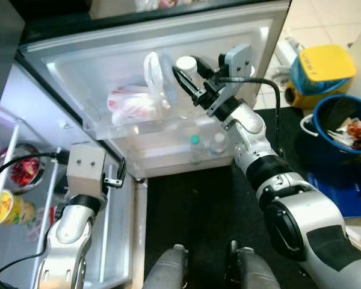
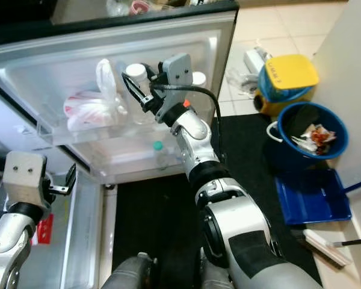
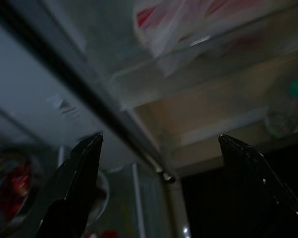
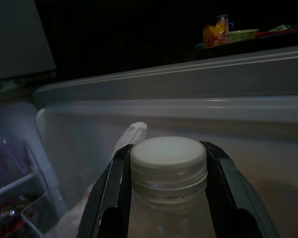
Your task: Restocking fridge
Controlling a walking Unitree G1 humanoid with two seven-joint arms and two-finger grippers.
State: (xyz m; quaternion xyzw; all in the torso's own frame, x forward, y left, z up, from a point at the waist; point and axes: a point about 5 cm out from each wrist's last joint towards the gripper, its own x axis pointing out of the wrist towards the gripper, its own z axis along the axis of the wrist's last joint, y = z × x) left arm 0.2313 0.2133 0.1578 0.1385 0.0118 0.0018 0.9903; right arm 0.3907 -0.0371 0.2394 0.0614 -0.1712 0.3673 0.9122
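The fridge door (image 1: pixel 168 36) stands open with a clear door shelf (image 1: pixel 138 129). On that shelf rests a white plastic bag (image 1: pixel 135 99) with red contents. My right gripper (image 1: pixel 189 81) is shut on a clear bottle with a white cap (image 1: pixel 186 63), holding it at the neck just above the shelf, to the right of the bag. In the right wrist view the black fingers (image 4: pixel 114 188) clasp the bottle (image 4: pixel 168 163) just under its cap. My left gripper (image 1: pixel 117 174) is open and holds nothing, low by the fridge body's front edge; its fingers (image 3: pixel 79 173) are spread wide.
The lower door shelf holds a teal-capped bottle (image 1: pixel 195 141) and a white-capped one (image 1: pixel 219 139). Fridge racks at left carry a bowl of red food (image 1: pixel 24 171) and a yellow cup (image 1: pixel 3 208). A blue bucket with rubbish (image 1: pixel 343 126), a yellow-topped object (image 1: pixel 319 69) and a blue dustpan (image 2: pixel 313 195) stand right.
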